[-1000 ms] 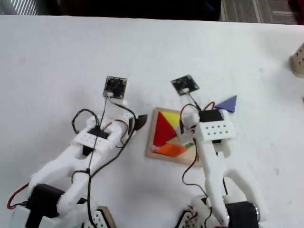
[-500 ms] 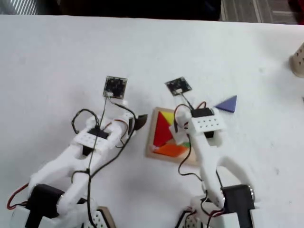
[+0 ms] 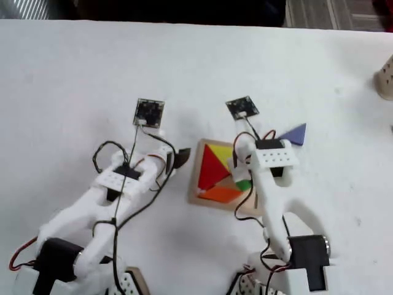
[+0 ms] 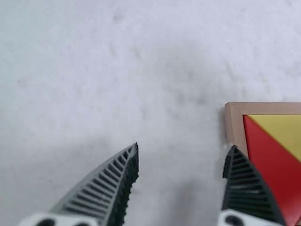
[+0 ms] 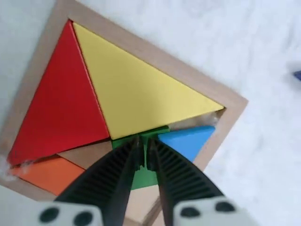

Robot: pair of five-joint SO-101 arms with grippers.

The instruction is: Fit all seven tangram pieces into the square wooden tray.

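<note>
Green piece (image 5: 142,180) in tray (image 5: 231,106) directly under right gripper (image 5: 142,147)

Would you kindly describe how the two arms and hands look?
The left arm and right arm are white plastic with black motors, looped black and red cables, and a small dark square camera board each. The left hand and right hand have dark, ribbed, pointed fingers on white mounts.
</note>
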